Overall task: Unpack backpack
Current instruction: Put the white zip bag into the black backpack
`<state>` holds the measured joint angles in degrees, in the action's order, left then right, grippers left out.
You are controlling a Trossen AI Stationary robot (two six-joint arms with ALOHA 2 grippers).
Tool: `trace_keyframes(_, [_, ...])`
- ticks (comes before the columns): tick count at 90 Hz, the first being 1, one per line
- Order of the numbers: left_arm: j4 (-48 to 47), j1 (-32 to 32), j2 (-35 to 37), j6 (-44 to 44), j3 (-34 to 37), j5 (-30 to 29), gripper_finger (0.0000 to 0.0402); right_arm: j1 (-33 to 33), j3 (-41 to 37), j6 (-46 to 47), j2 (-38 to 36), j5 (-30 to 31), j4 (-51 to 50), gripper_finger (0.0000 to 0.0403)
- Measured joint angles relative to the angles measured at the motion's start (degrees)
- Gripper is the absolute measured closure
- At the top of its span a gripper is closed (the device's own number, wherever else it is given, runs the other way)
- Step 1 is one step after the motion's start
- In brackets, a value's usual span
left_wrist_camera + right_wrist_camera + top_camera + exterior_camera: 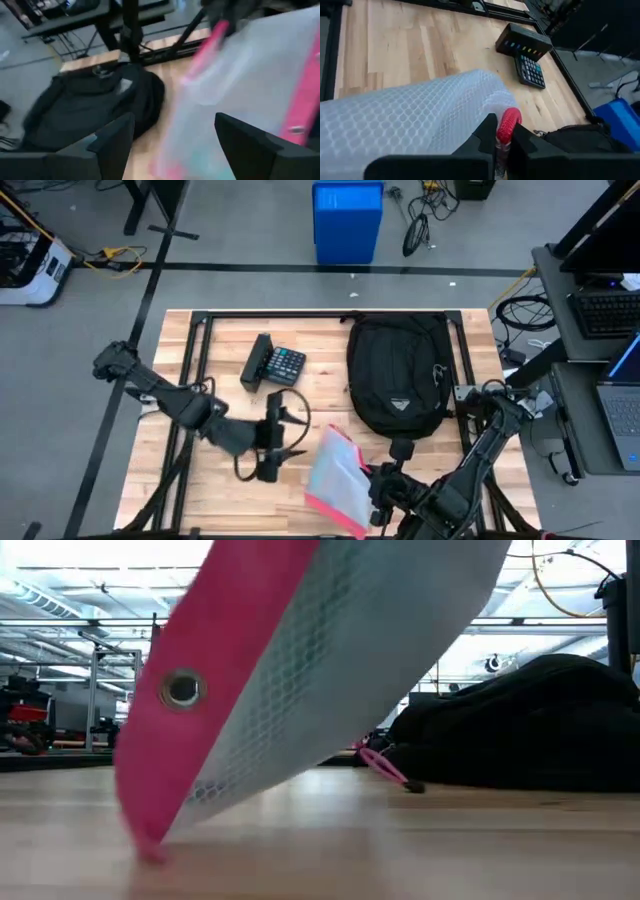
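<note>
Here we see the right gripper (pixel 503 137) clamped on the pink edge of a clear mesh pouch (pixel 335 470), tilted near the table's front edge. The left gripper (pixel 283 432) hangs beside it, fingers apart (holding nothing). The backpack (pixel 398 373) lies behind, near the calculator (pixel 284 364).

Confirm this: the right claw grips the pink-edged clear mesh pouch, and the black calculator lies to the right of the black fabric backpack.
Wrong side. The high view shows the black calculator left of the black fabric backpack. The right claw does grip the pink-edged clear mesh pouch.
</note>
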<state>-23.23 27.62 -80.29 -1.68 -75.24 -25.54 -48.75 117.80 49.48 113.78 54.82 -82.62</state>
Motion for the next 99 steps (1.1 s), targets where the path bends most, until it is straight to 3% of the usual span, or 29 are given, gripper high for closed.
trace_keyframes(11, [-0.1,-5.3,0.0,-5.2,0.0,5.4,0.0135,0.0,0.0,-3.0,0.0,0.0,0.7,0.0403])
trace_keyframes(27, [1.4,-12.7,-2.5,-6.4,0.0,27.0,0.0135,-0.1,0.0,-8.1,0.0,0.1,0.9,0.0403])
trace_keyframes(49, [6.3,-17.6,-7.4,-10.8,0.0,45.3,0.0135,-0.1,0.0,-17.1,0.0,-1.0,1.4,0.0403])
trace_keyframes(72, [15.8,-21.4,-12.7,-10.7,0.0,57.9,0.0135,0.2,0.0,-24.6,0.1,-2.5,3.4,0.0403])
trace_keyframes(99, [16.9,-22.4,-21.4,-7.8,0.0,69.0,0.0135,0.4,0.0,-31.2,0.1,-2.7,4.4,0.0403])
